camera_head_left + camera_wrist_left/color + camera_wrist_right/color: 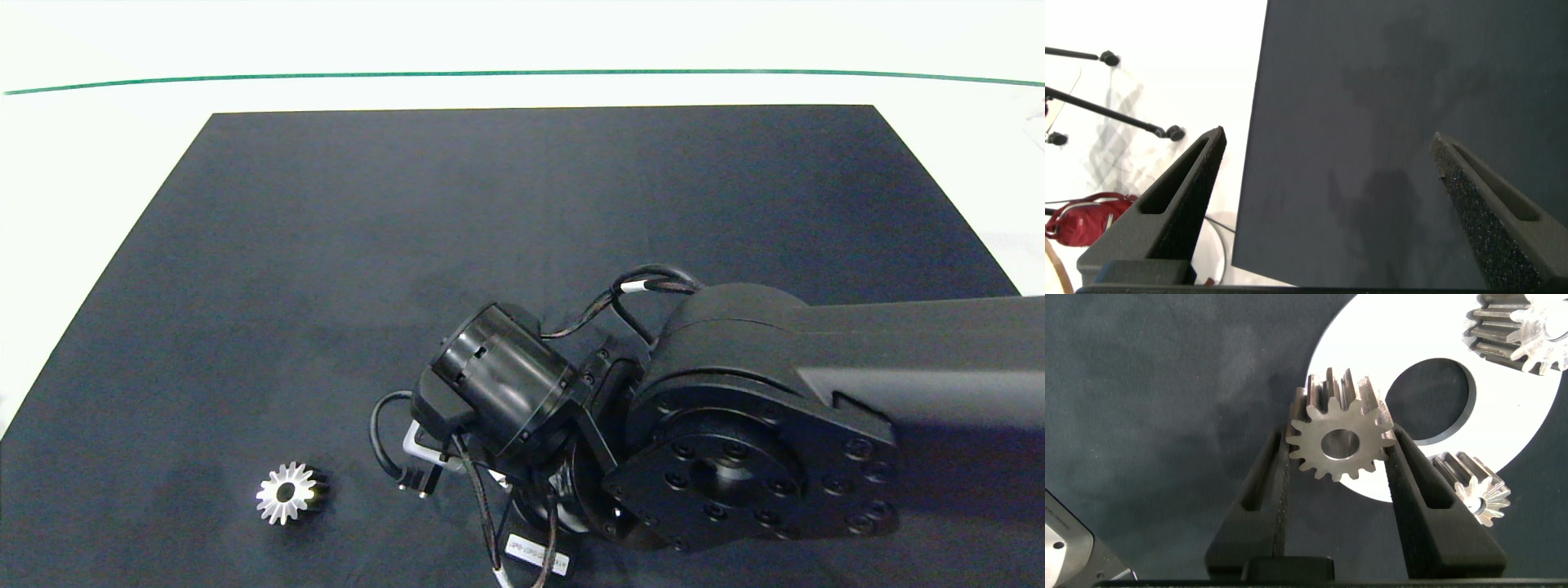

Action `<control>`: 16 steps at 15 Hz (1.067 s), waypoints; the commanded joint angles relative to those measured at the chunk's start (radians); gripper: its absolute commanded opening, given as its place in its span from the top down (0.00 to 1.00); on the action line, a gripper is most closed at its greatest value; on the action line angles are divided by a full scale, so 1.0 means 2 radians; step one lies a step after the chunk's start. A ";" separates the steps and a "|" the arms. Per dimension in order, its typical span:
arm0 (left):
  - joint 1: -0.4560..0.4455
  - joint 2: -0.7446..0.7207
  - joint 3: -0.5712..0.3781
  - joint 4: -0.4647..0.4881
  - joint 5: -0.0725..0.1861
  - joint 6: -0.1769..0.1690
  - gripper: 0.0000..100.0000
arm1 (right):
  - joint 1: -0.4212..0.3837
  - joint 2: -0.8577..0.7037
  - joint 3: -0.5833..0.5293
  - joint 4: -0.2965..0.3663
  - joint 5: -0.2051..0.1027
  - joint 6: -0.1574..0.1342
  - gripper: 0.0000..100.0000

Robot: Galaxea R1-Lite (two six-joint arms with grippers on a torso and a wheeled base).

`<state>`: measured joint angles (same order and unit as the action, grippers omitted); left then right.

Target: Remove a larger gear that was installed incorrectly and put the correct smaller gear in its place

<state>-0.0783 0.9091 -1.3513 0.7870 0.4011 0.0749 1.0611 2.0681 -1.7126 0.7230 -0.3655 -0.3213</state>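
In the right wrist view my right gripper (1337,437) is shut on the smaller gear (1327,457), a silver gear with short blunt teeth and a round centre hole. It hangs over the edge of a white disc (1372,351), close to the disc's round hole (1429,400). The larger gear (286,492), silver with starburst teeth and a dark side wall, lies alone on the black mat (326,245) at the front left. In the head view the right arm (735,392) hides its own gripper and the disc. My left gripper (1327,135) is open and holds nothing, above the mat's edge.
Two small gears with pointed ridged teeth sit at the disc, one (1519,331) on its rim and one (1474,486) beside it. The white table (98,163) surrounds the mat. Past the mat's edge, black stand legs (1135,118) and a red bag (1086,216) show.
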 commanded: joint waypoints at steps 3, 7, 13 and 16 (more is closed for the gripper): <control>0.000 0.000 0.001 0.002 0.001 0.000 0.00 | -0.001 0.001 0.001 0.004 -0.001 -0.002 0.00; 0.000 0.000 0.001 0.002 0.001 0.000 0.00 | -0.001 0.000 0.001 0.004 -0.001 -0.002 0.00; 0.000 0.000 0.001 0.002 0.001 0.000 0.00 | 0.000 -0.012 -0.002 0.004 -0.001 -0.001 0.00; 0.000 0.000 0.002 0.002 0.001 0.000 0.00 | 0.000 -0.038 0.000 0.004 -0.001 -0.001 0.00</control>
<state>-0.0783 0.9081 -1.3466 0.7870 0.4006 0.0749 1.0626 2.0219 -1.7151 0.7257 -0.3645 -0.3217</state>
